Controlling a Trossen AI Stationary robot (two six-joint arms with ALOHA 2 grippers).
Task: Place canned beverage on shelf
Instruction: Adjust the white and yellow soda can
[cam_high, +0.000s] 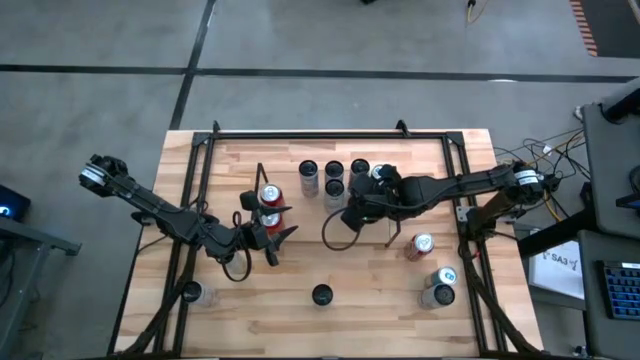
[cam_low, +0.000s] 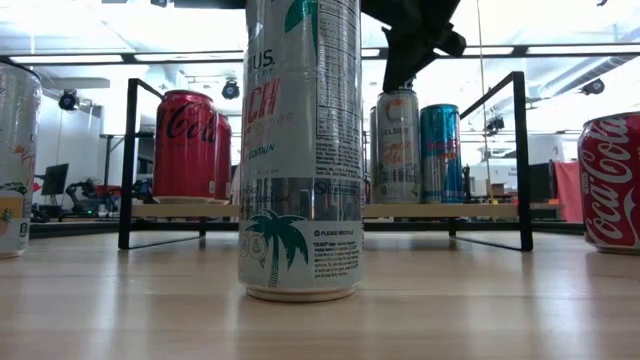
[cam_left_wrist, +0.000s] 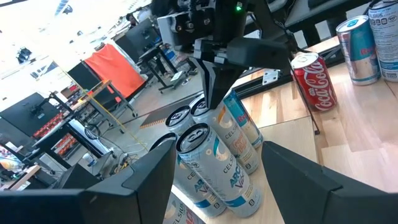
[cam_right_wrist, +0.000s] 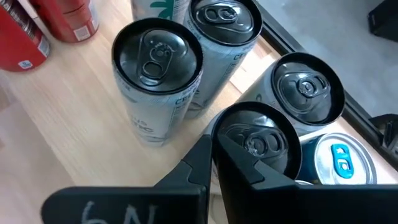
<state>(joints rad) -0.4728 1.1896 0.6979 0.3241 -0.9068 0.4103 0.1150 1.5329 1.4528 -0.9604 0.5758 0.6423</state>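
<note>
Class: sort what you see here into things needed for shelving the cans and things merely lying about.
Needed: shelf; red can on it; Coca-Cola can and tall can waiting on the table; right gripper above the shelved cans; left gripper, fingers open.
Lying about: keyboard; cables beside the table.

a tall white can with a teal palm tree print stands upright close to the camera on the wooden table. behind it sits the low black wire shelf, holding two red coca-cola cans on its left and a white celsius can beside a blue can on its right. a dark robot arm reaches down over the celsius can. another coca-cola can shows at the right edge.
</note>
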